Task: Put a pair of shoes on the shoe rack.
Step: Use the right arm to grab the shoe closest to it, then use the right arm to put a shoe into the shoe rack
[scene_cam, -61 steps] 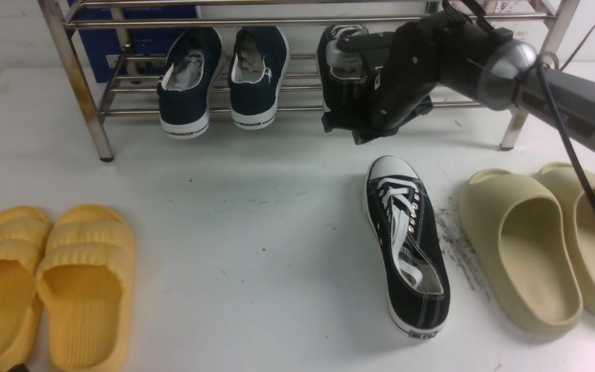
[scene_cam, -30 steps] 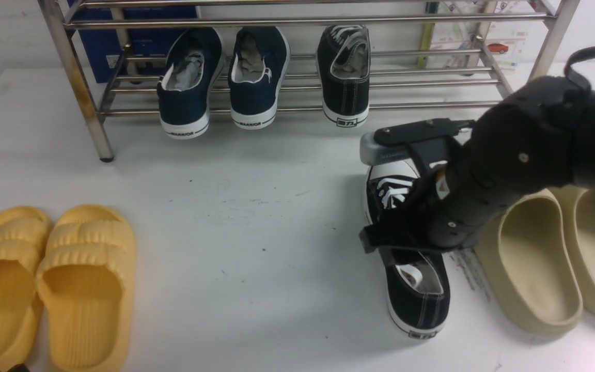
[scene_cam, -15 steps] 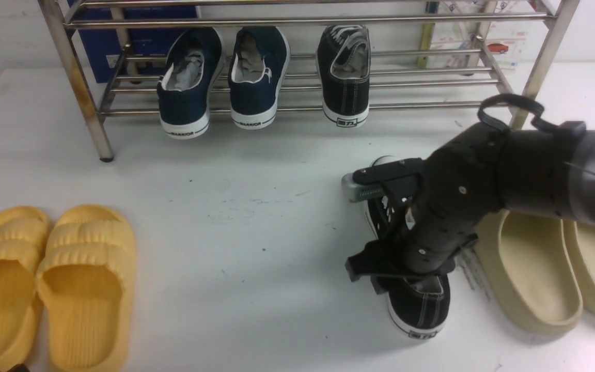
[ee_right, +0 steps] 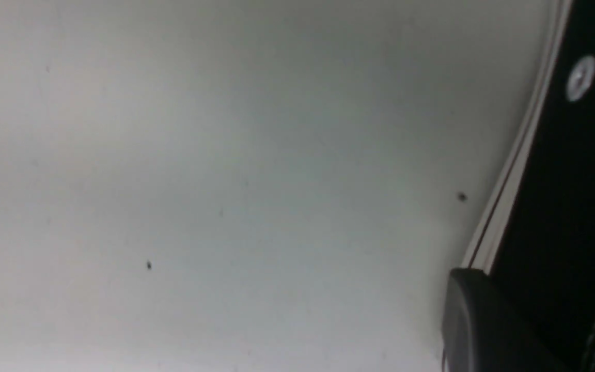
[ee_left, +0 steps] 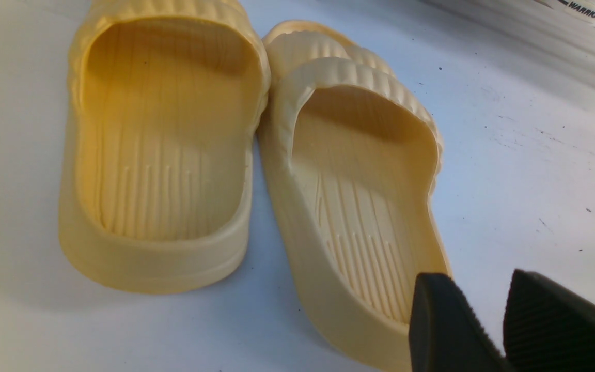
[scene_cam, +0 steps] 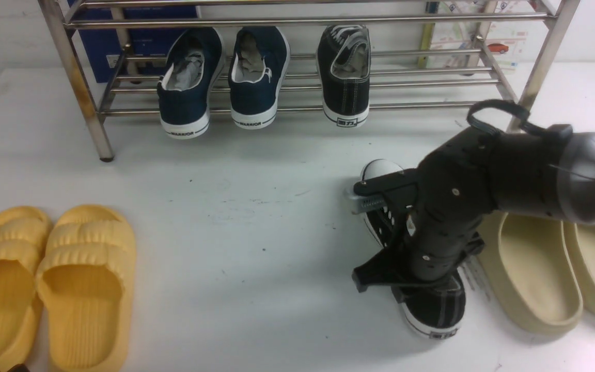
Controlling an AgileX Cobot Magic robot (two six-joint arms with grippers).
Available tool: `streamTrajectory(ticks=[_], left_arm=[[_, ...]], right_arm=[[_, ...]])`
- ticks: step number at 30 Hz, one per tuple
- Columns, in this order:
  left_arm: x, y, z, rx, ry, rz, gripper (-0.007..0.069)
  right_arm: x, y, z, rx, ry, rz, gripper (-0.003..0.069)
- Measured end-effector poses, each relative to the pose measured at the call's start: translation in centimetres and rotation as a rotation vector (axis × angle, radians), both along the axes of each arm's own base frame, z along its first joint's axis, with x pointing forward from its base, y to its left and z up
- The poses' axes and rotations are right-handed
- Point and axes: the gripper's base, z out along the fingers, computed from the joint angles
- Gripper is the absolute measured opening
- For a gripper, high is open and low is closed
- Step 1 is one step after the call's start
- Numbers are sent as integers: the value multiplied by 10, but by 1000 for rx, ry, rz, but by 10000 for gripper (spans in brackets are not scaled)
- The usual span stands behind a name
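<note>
One black sneaker (scene_cam: 346,77) stands on the shoe rack (scene_cam: 287,22), heel toward me. The other black sneaker (scene_cam: 380,173) lies on the white table at the right, mostly covered by my right gripper (scene_cam: 416,258); only its white toe cap and its heel (scene_cam: 434,310) show. In the right wrist view one finger (ee_right: 483,320) presses on the outside of the sneaker's black side wall (ee_right: 566,196); the other finger is hidden. My left gripper (ee_left: 475,281) is partly open and empty, just off the nearer yellow slide (ee_left: 359,196).
Two navy WARRIOR sneakers (scene_cam: 189,93) sit on the rack, left of the black one. A pair of yellow slides (scene_cam: 85,279) lies at the front left. A pair of beige slides (scene_cam: 530,258) lies just right of the right arm.
My right gripper left the first sneaker on the rack and came down onto the second one. In the last half second that sneaker's heel shifted right.
</note>
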Motion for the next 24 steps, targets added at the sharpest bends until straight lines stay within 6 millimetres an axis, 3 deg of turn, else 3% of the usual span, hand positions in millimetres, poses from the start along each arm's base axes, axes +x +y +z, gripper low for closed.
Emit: streamTrajectory(ticks=[5,8,10,12,16,24], left_arm=[[0,0,0,0,0,0,201],[0,0,0,0,0,0,201],[0,0,0,0,0,0,201],[0,0,0,0,0,0,201],[0,0,0,0,0,0,201],[0,0,0,0,0,0,201]], right_arm=[[-3,-5,55,62,-63,-9,89],[6,-9,69,78,-110,-22,89],[24,-15,76,82,-154,-37,89],[36,-20,77,79,-167,-47,89],[79,-35,70,64,-184,-99,89],[141,-45,65,61,-248,-132,89]])
